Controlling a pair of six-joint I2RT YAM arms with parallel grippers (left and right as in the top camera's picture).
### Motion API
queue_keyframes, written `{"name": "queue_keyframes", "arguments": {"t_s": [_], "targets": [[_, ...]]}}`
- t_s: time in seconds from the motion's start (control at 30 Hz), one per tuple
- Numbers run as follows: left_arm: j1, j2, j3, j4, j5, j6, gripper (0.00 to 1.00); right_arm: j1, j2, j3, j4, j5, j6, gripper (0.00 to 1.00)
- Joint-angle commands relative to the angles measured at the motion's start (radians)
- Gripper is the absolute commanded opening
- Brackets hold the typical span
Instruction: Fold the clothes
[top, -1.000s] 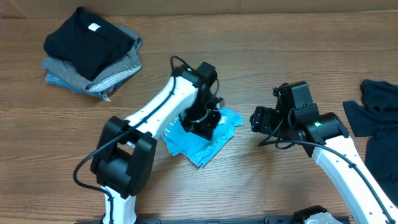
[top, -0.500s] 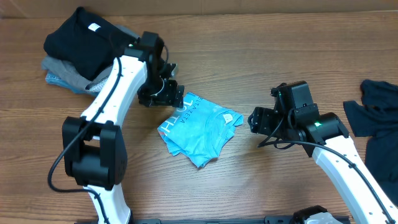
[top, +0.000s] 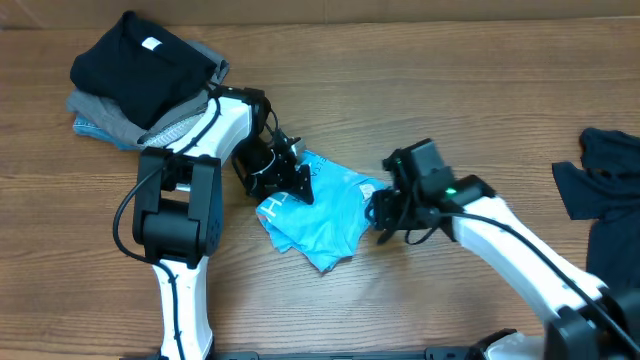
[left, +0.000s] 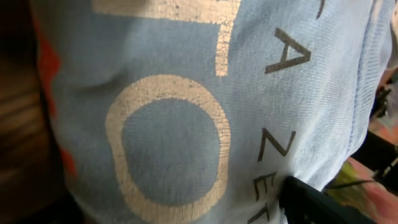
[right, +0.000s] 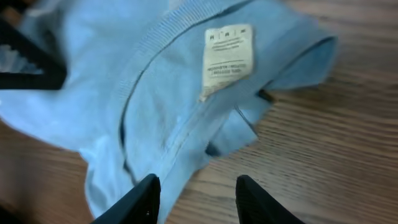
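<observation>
So both arms just closed in on the shirt (top: 325, 205). Half a second ago the left tool (top: 290, 175) was swung up toward the pile (top: 150, 85) at the back left. Now it's down on the shirt's left edge, camera jammed right against the print, and it's spread wide, not pinching anything. The right tool (top: 382, 212) was parked well off to the right and has slid in to the collar side. Its fingers are spread with nothing between them, right by the label (right: 229, 53).

The shirt sits mid-bench (top: 450, 100) as a lumpy, skewed packet, corners poking out. My read is it's folded but untidy, and they're setting up a two-sided grab to square it or move it. The navy garment (top: 600, 190) at the right edge is untouched.
</observation>
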Motion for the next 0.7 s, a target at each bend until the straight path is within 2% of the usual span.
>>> {"name": "queue_keyframes", "arguments": {"t_s": [0.0,0.07,0.17,0.2,0.33,0.47,0.53,0.57,0.63,0.67], "targets": [[-0.019,0.026,-0.005,-0.006,0.045,0.059,0.83,0.002,0.082,-0.011,0.019,-0.008,-0.006,0.41],[-0.021,0.026,-0.005,-0.01,0.055,0.06,0.77,0.002,0.124,-0.011,0.027,-0.009,-0.006,0.4],[-0.023,0.026,-0.005,-0.019,0.101,0.085,0.62,0.002,0.169,-0.011,0.036,-0.009,-0.006,0.4],[-0.023,0.026,-0.005,-0.032,0.132,0.103,0.6,0.002,0.18,-0.011,0.038,-0.009,-0.003,0.4],[-0.023,0.026,-0.005,-0.094,0.216,0.176,0.64,0.002,0.194,-0.011,0.041,-0.009,-0.003,0.4],[-0.024,0.026,-0.005,-0.106,0.212,0.193,0.63,0.002,0.194,-0.011,0.041,-0.009,-0.003,0.4],[-0.028,0.026,-0.005,-0.098,0.212,0.193,0.49,0.002,0.194,-0.011,0.041,-0.008,0.001,0.4],[-0.034,0.026,-0.005,-0.087,0.213,0.192,0.31,0.002,0.194,-0.011,0.041,-0.009,0.001,0.39],[-0.045,0.026,-0.005,-0.071,0.213,0.192,0.11,0.002,0.194,-0.01,0.04,-0.009,0.001,0.34],[-0.051,0.026,-0.005,-0.063,0.213,0.183,0.04,0.002,0.193,-0.008,0.035,-0.009,0.003,0.33]]}}
